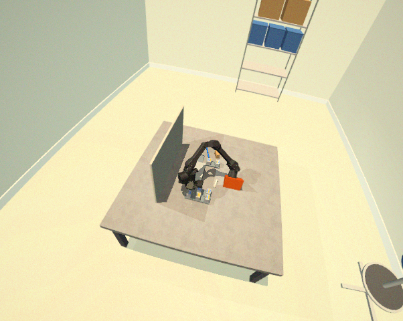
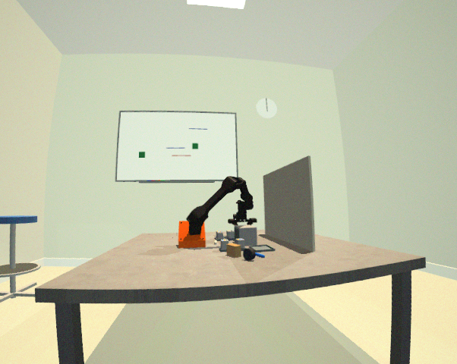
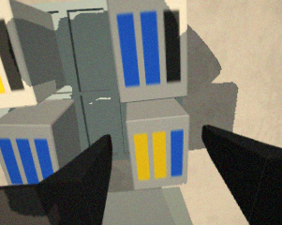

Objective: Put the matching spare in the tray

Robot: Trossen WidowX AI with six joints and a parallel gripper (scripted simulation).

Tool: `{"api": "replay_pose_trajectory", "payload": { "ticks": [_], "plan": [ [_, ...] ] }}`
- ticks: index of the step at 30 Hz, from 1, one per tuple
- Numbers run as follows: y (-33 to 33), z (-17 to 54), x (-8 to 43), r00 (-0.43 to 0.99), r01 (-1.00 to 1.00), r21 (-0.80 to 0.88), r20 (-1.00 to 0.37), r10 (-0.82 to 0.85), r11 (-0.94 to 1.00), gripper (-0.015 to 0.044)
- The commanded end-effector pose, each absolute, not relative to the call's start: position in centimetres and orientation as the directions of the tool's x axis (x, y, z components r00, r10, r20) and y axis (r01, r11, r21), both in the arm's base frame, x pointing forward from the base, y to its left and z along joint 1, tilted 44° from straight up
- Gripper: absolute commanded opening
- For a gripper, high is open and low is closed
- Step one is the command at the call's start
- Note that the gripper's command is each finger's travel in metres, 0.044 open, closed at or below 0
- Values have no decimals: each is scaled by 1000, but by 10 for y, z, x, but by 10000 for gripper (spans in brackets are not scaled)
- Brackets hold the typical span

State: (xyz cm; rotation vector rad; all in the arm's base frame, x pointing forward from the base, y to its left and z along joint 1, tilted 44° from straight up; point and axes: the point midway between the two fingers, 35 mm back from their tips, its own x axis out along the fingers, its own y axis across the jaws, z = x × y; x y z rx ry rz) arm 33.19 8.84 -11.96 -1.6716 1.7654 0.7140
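The two black fingers (image 1: pixel 193 190) (image 2: pixel 242 222) stand apart with nothing clamped between them, pointing down over a block with yellow, yellow and blue stripes (image 3: pixel 158 156). In the wrist view, that block appears between the fingertips, resting at one end of a gray rack (image 1: pixel 194 199) (image 3: pixel 97 70) on the bench (image 1: pixel 243 228) (image 2: pixel 181 274). Directly beyond it is a block striped blue, blue and black (image 3: pixel 151 49). To the left in the same view are a block with three blue stripes (image 3: pixel 25 159) and, farther up, a partly cut-off block showing yellow and black stripes (image 3: pixel 11 58). A large gray box (image 2: pixel 246 235) stands near the small blocks, and a flat dark-rimmed tray (image 2: pixel 262 248) lies in front of it in the exterior view, near the tall gray panel (image 1: pixel 169 155) (image 2: pixel 289 203). The arm's orange base (image 1: pixel 233 182) (image 2: pixel 183 235) sits on the bench. Which block matches the mounted unit's code cannot be told.
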Motion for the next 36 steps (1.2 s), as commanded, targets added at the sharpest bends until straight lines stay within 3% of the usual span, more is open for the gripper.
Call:
{"api": "replay_pose_trajectory", "payload": {
  "ticks": [1, 12, 17, 24, 29, 36],
  "plan": [
    [84, -124, 331, -28, -998, -17, -733, -680, 59, 300],
    [75, -132, 329, -28, -998, -17, -732, -681, 59, 300],
    [76, -131, 329, -31, -998, -17, -734, -678, 64, 169],
    [76, -131, 329, -31, -998, -17, -734, -678, 64, 122],
    [76, -131, 329, -31, -998, -17, -734, -678, 64, 0],
    [76, -131, 329, -31, -998, -17, -734, -678, 64, 0]
  ]
}}
